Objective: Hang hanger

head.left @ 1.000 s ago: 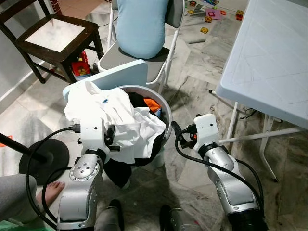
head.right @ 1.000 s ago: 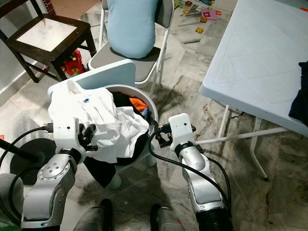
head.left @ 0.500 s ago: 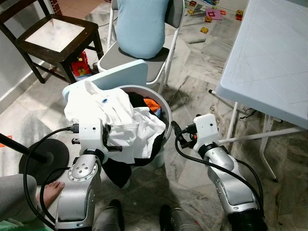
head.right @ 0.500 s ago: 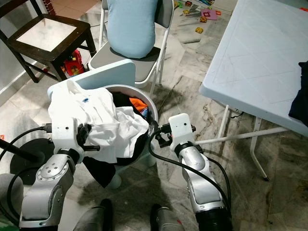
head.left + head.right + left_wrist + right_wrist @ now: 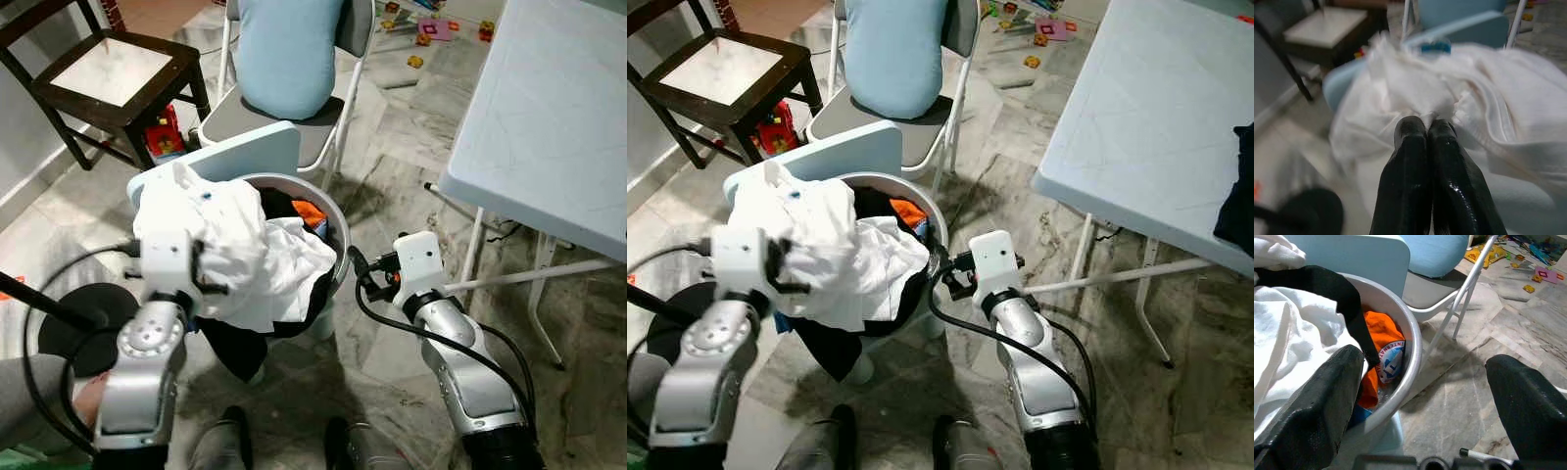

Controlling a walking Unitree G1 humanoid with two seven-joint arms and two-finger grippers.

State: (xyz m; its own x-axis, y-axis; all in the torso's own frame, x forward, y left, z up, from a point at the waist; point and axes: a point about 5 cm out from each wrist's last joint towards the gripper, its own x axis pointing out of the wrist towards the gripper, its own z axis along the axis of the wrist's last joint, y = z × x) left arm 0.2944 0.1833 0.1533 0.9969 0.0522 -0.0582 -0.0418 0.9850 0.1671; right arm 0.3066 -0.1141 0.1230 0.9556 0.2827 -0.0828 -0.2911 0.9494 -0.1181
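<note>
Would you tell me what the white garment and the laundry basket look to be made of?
White garment: soft woven cloth, probably cotton, matte; it creases and drapes, pinched by the left gripper. Laundry basket: likely moulded plastic, smooth pale grey, with a thin rolled rim.

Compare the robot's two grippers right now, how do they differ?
The left gripper has its fingers pressed together, pinching the white shirt; the right gripper is spread wide and holds nothing. The left reaches into the laundry pile; the right hangs beside the basket's rim. Both have black fingers.
</note>
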